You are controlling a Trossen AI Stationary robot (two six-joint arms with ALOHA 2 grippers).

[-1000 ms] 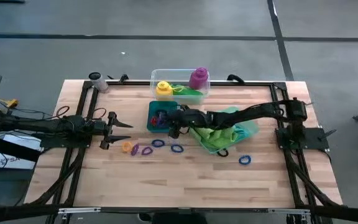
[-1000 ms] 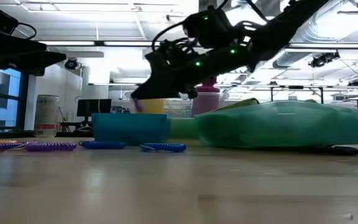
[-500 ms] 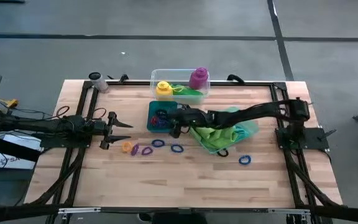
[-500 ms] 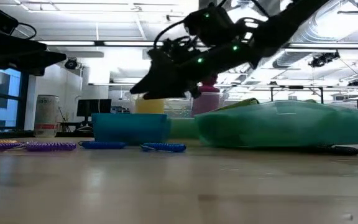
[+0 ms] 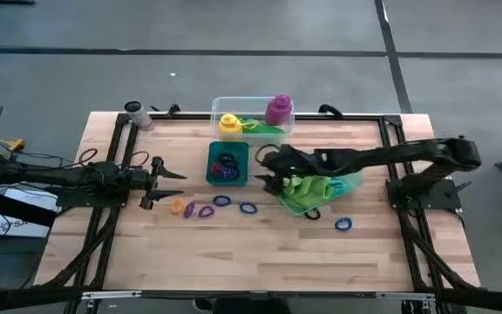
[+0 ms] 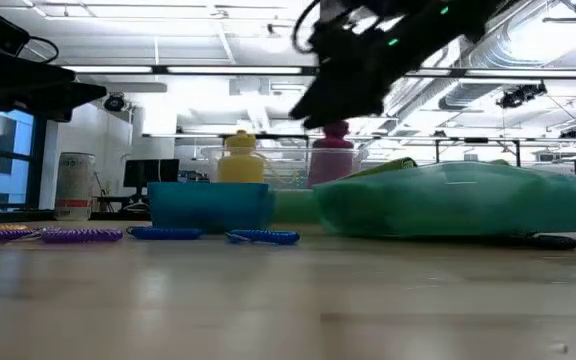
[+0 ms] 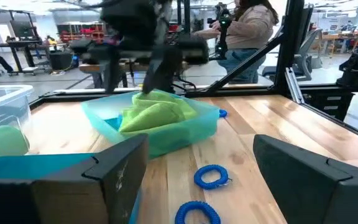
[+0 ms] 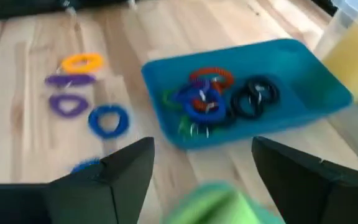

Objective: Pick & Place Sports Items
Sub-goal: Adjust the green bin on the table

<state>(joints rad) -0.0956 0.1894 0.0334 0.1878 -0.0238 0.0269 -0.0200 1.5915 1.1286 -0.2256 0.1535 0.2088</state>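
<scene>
Rings (image 8: 211, 99) inside teal tray (image 8: 303, 59), countable only from right wrist.

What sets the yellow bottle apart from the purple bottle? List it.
The yellow bottle stands at one end of the clear tub; the purple bottle stands at the other. In the low view the purple one reaches higher. Both stand upright inside the tub.
</scene>
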